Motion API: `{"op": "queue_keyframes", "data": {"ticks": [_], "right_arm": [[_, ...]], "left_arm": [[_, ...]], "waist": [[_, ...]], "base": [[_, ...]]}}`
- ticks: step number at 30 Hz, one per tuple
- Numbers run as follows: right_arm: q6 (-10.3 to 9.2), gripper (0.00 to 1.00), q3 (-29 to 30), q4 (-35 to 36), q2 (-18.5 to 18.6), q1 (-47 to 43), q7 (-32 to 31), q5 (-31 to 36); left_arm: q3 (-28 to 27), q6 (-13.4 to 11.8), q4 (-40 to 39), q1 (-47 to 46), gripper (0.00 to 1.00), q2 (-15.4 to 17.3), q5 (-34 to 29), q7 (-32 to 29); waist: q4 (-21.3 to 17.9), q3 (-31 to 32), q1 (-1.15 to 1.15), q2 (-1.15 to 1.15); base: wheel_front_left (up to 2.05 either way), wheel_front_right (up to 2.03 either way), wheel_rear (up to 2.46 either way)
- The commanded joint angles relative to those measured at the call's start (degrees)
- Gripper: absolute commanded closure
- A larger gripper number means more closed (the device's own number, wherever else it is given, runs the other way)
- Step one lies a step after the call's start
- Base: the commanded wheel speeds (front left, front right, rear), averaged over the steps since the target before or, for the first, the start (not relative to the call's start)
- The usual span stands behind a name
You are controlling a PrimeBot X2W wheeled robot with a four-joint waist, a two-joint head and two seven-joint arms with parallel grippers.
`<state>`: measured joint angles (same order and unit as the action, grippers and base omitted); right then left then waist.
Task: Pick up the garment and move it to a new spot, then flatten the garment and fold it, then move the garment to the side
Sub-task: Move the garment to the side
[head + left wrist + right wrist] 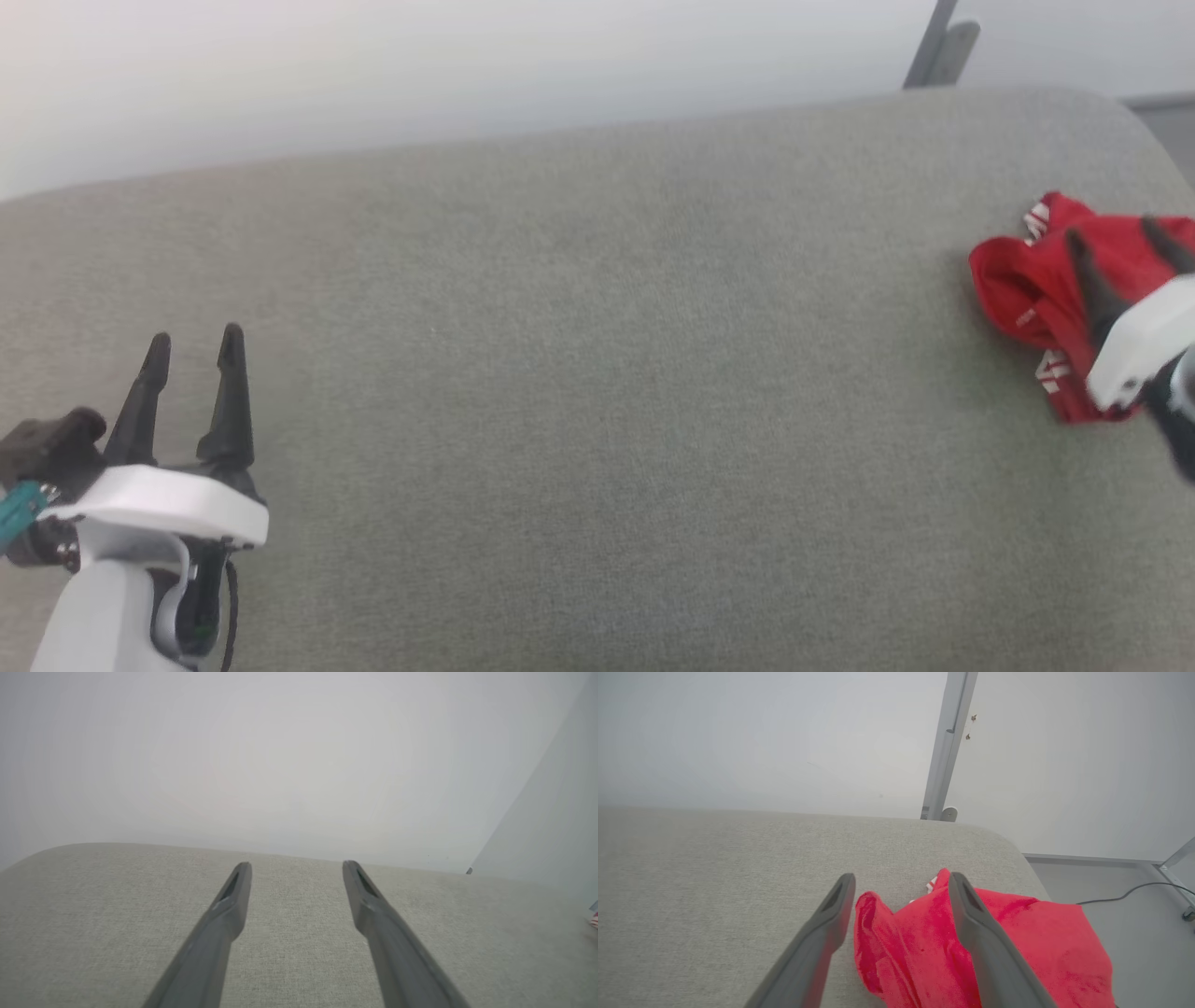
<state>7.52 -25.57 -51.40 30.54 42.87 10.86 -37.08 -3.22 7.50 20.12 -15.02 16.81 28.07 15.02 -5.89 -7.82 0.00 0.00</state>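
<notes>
The right gripper (1116,238) stands with its two dark fingers spread wide and nothing pinched between them. It is poised over the garment (1018,280), with the cloth in and below the gap in the right wrist view; whether a fingertip touches the fabric cannot be determined. That placement suits either closing on the cloth or drawing clear of it. The red jersey, with white striped trim showing at two points, lies as a loose bunched heap at the far right end of the grey upholstered surface (597,373), near its rounded corner and not flattened. The lettering is not legible. Such a heap at the edge fits a garment waiting to be lifted to a new spot, and equally a bundle already set aside, though no neat fold is evident. The left gripper (195,338) is parked well apart at the lower left, fingers likewise spread and empty over bare upholstery, seemingly kept out of the working area. Beyond the surface stand a pale wall, one grey metal post (945,751) and one dark cable (1134,891) on the floor. Count: two grippers, four fingers, one garment, one post, one cable.
</notes>
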Motion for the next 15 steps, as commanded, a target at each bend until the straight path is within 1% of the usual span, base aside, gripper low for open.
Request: {"op": "queue_keyframes", "data": {"ticks": [1,4,9,15], "right_arm": [[-0.06,0.0,0.1,0.7,-0.5,-2.1,1.1,-0.6],[-0.06,0.0,0.3,2.0,-1.9,-4.5,2.5,-0.6],[-0.06,0.0,1.1,3.8,-3.2,-7.7,3.8,0.8],[-0.06,0.0,4.1,8.2,-5.3,-12.4,4.3,4.0]], "left_arm": [[-0.6,-0.1,-0.3,1.5,0.0,-0.1,-0.6,0.2],[-1.9,-0.1,-0.9,3.2,0.0,-0.1,-1.4,0.2],[-3.7,-0.1,-2.5,5.8,0.0,-1.0,-1.8,0.2],[-5.1,-0.1,-4.0,9.1,0.0,-1.7,-2.3,0.2]], "waist": [[0.9,1.7,0.0,0.0],[1.4,3.0,0.0,0.0],[1.8,4.3,0.0,0.0],[2.0,5.4,0.0,0.0]], "base": [[0.0,0.0,0.0],[0.0,0.0,0.0],[0.0,0.0,0.0],[0.0,0.0,0.0]]}}
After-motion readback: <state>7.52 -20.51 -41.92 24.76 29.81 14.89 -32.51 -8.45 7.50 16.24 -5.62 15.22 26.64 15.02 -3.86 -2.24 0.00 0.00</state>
